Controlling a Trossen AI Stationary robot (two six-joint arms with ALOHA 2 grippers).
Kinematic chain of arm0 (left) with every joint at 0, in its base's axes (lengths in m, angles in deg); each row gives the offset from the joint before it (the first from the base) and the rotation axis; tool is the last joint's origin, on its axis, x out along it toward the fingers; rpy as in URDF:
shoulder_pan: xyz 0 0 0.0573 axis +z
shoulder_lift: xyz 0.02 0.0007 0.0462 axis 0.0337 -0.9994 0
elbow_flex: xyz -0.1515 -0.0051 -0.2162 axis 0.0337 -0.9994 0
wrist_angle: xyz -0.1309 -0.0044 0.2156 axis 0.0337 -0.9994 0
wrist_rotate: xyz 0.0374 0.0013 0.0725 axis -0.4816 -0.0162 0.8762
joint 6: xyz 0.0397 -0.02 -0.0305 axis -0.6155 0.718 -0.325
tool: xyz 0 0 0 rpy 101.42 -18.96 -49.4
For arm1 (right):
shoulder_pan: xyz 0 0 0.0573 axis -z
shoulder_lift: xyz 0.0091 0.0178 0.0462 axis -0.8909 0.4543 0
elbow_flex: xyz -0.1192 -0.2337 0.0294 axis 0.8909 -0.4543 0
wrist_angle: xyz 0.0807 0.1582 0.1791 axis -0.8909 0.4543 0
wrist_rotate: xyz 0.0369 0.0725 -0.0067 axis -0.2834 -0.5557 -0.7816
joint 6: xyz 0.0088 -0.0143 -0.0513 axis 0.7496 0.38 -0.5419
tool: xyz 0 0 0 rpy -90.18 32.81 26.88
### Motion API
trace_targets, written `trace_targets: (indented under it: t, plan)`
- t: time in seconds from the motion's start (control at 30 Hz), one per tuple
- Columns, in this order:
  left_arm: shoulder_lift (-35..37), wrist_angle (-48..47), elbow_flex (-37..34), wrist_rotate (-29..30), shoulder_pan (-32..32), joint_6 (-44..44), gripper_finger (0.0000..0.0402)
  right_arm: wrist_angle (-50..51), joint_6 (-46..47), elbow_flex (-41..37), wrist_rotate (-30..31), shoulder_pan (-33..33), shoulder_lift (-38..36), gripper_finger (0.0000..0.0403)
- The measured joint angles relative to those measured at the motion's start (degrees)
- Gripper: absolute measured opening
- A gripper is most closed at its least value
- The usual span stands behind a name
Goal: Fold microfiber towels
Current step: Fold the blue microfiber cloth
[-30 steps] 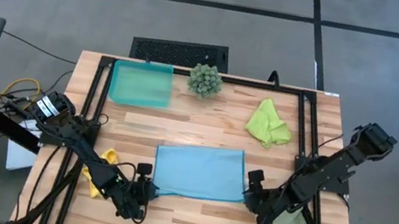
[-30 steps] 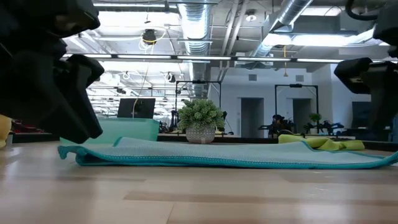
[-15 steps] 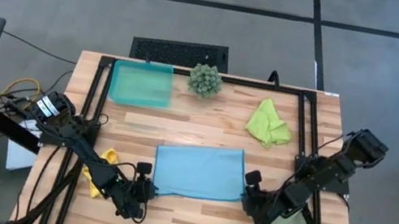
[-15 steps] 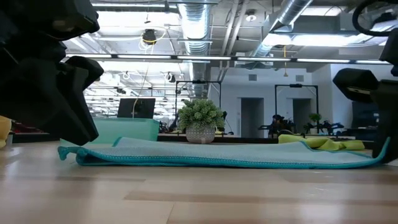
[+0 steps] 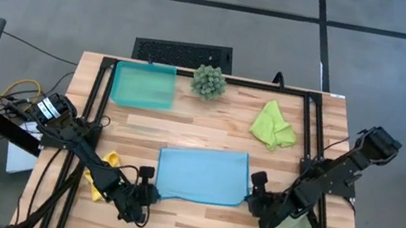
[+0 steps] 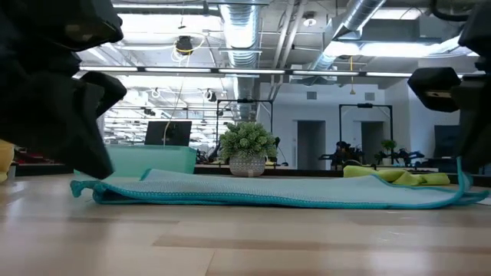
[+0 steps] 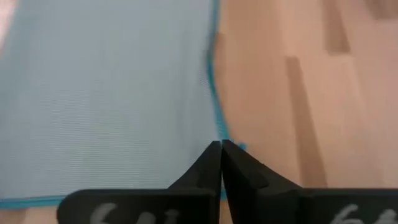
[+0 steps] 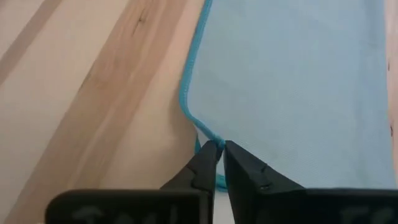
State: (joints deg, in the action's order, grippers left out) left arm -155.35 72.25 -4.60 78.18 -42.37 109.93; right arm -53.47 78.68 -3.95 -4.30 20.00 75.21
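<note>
Now both grippers pinched onto blue towel corners

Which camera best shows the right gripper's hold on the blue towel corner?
Right wrist view: the right gripper is shut on the blue towel edge. High view shows placement only; low view shows the corner lifted.

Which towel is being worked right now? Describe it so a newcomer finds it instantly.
On the wooden table, look to the middle of the near edge, between the left gripper and the right gripper. The light blue towel lies spread flat there, each gripper shut on a near corner. The lime green towel is crumpled at the far right; the yellow towel sits under the left arm.
</note>
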Motion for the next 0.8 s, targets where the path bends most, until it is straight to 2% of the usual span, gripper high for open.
trace_targets:
  t: [0.13,0.33,0.43,0.57,0.8]
  plan:
    - [0.0,-0.1,1.3,-2.9,-0.8,-4.0,0.0047,1.0,0.4,0.0,0.0,0.0,0.2,0.0047]
    - [0.0,-3.2,4.4,-1.8,-2.1,-11.7,0.0135,1.1,1.5,0.0,0.0,0.0,0.2,0.0036]
    - [0.0,-6.5,4.8,-1.8,-2.1,-12.5,0.0164,1.1,1.6,0.0,0.0,0.0,0.2,0.0032]
    - [-0.2,-9.2,4.8,-1.7,-2.0,-12.5,0.0172,1.1,1.9,0.0,0.0,0.0,0.2,0.0029]
    - [-5.0,-9.8,5.8,-0.8,-1.8,-14.2,0.0146,1.2,2.0,0.0,0.0,0.0,0.2,0.0031]
